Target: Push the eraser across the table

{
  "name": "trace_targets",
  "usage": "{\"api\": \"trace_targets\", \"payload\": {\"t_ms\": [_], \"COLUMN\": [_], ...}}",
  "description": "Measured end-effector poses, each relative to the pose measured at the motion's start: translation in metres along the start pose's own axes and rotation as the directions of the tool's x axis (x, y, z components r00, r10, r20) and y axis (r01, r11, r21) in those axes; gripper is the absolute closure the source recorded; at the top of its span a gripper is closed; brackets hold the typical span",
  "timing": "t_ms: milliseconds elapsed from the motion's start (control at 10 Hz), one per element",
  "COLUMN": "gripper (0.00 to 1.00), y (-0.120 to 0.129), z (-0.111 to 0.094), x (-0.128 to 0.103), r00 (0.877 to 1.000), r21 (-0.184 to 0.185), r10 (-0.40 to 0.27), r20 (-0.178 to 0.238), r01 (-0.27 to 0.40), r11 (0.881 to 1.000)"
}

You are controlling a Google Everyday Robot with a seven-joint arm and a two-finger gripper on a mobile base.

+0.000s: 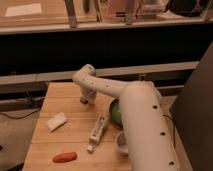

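The arm (142, 125), thick and white, rises from the near right and bends over the table (50, 97), reaching toward its far side. The gripper (88, 98) points down at the far middle of the table, its tip on or just above the wood. How wide it stands I cannot tell.

The eraser (83, 100) shows as a small dark shape at the gripper's lower left edge, low on the table in the far part. It is right against the gripper; whether it is touched or held I cannot tell, and most of it is hidden.

Nearer and to the left lies a cream block (57, 121), set at a slant. A white tube (98, 131) lies in the middle, running near to far, well apart from the eraser. An orange-red piece (65, 157) rests by the near edge. A green round thing (116, 113) sits just right of the tube, partly behind the arm, and a small pale cup (121, 143) stands nearer, against the arm.
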Motion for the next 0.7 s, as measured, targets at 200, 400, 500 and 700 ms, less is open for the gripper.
{"api": "trace_targets", "payload": {"t_ms": [200, 400, 500, 700], "gripper": [0.49, 0.33, 0.32, 0.45], "y": [0.0, 0.0011, 0.0015, 0.0025], "z": [-0.0012, -0.0027, -0.004, -0.0048], "x": [-0.0001, -0.0005, -0.0013, -0.0004], "r00": [1.0, 1.0, 1.0, 0.999], "r21": [0.009, 0.021, 0.028, 0.036], "r10": [0.002, 0.007, 0.013, 0.029], "r20": [-0.001, -0.01, -0.023, -0.032], "r01": [-0.002, -0.007, -0.012, -0.027], "r11": [1.0, 1.0, 1.0, 0.999]}}
